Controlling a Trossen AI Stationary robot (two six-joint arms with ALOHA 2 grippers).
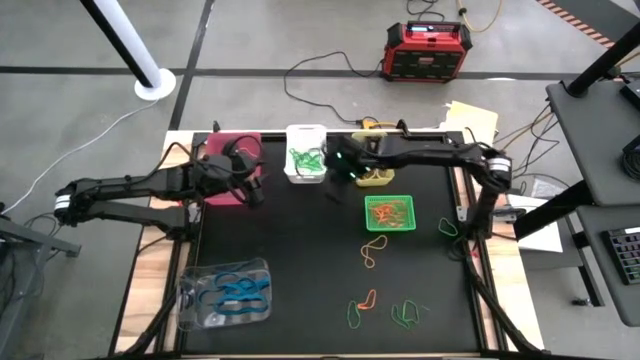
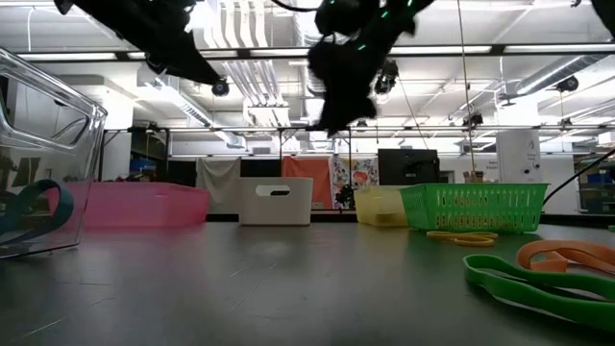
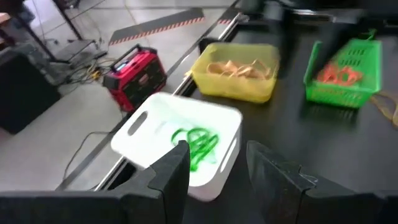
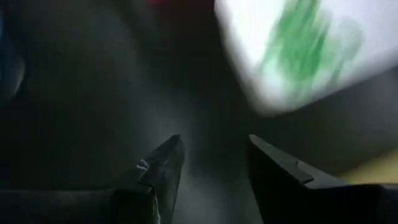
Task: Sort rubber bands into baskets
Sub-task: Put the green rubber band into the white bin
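While both dark arms hang over the far half of the black tabletop (image 1: 300,250), the sorting job stands partly done. Five baskets sit around the mat: the clear basket (image 1: 225,293) near the front left holding blue bands, the pink basket (image 1: 233,165) at the far left, the white basket (image 1: 306,152) with green bands (image 1: 305,158), the yellow basket (image 1: 375,178), and the green mesh basket (image 1: 391,213) with orange bands. The right gripper (image 1: 338,167) hovers just beside the white basket, its fingers (image 4: 163,163) parted with nothing between them. The left gripper (image 1: 247,185) waits by the pink basket, fingers (image 3: 176,171) likewise spread and empty. Loose rubber bands (image 1: 385,308) lie on the near right of the mat: an orange one (image 1: 365,299), green loops beside it, a yellowish one (image 1: 370,255) below the mesh basket, and another green loop (image 1: 447,227) at the right edge. The risk from here, as a judgement: these thin, floppy loops lie flat, so fingers may close above one and miss it, or snag two overlapping bands of different colours and drop both in one basket.
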